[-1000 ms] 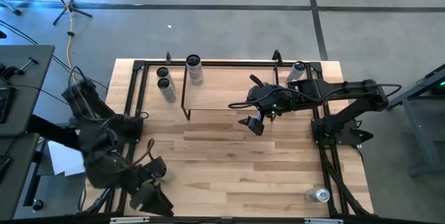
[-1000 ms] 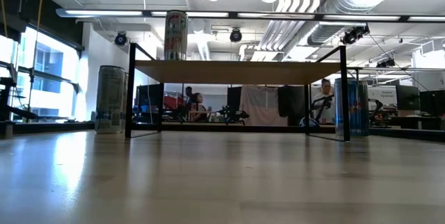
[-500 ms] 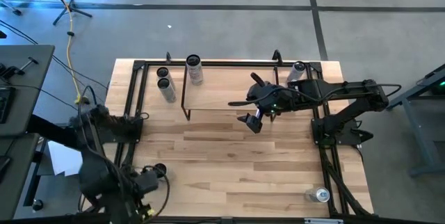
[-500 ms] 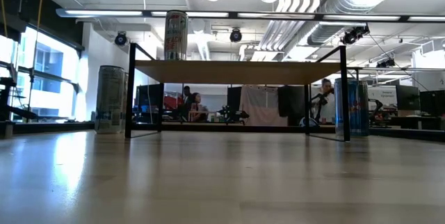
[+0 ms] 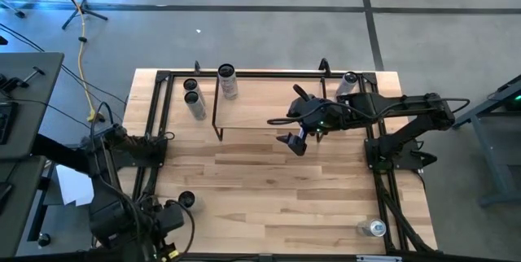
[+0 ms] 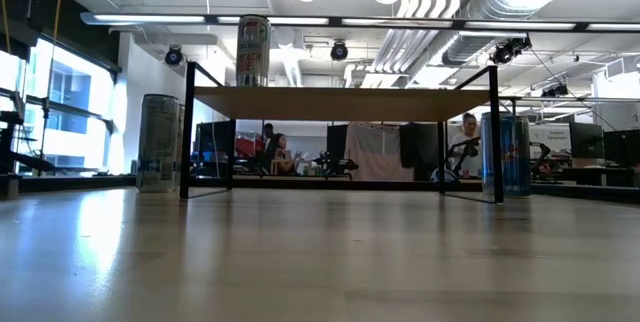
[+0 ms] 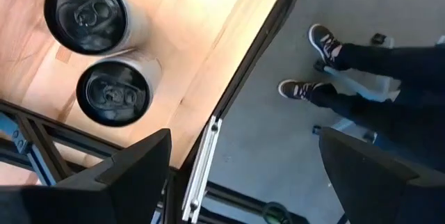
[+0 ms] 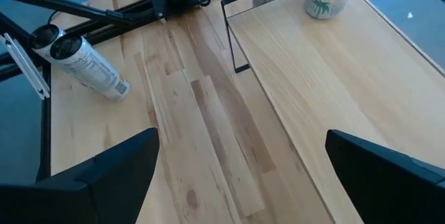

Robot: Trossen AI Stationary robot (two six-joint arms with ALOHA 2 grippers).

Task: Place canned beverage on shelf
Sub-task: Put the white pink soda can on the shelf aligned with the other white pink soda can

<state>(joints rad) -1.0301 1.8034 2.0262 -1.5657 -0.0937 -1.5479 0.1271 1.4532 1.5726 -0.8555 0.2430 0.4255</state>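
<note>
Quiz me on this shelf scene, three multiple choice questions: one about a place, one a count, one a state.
1. Where does the pair of cans stand?
A. On the shelf top
B. On the table beside one end of the shelf
C. On the floor

2. How many cans stand on the shelf top?
A. One
B. Three
C. Five

3. What state is the right pincer in?
A. Shut on a can
B. Shut on a shelf leg
C. Open and empty

Answers:
1 B: the high view shows both on the table, just outside the shelf's end.
2 A: only one can is on the wood top.
3 C: the right wrist view shows its fingers wide apart with nothing between them.
</note>
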